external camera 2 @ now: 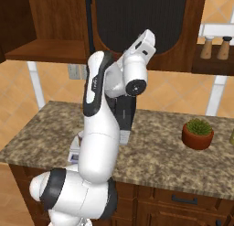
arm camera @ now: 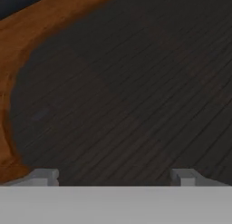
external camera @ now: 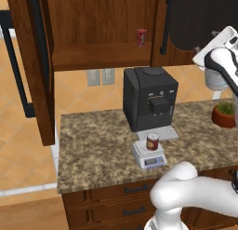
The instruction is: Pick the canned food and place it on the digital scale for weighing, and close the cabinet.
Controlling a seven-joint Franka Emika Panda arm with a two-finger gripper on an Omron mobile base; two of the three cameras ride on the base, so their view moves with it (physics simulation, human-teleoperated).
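Observation:
The canned food [external camera: 152, 141], a squat dark-maroon tin, stands upright on the rectangular plate of the digital scale [external camera: 148, 155], in front of the coffee machine. A corner of the scale [external camera 2: 75, 153] peeks out behind my arm. The cabinet's left door [external camera: 31, 61] is swung wide open and bares a shelf. Its right door [external camera: 200, 15] looks shut. My gripper [external camera 2: 147, 37] is raised in front of the right door's dark panel [arm camera: 136, 82]. It is open [arm camera: 114, 177], with its tips far apart and nothing between them.
A slim red can [external camera: 141, 37] stands on the open cabinet shelf. The black coffee machine [external camera: 149, 98] sits at the back of the granite counter [external camera: 93, 145]. A potted plant [external camera 2: 197, 132] stands to the right. Drawers [external camera: 125, 192] run below the counter.

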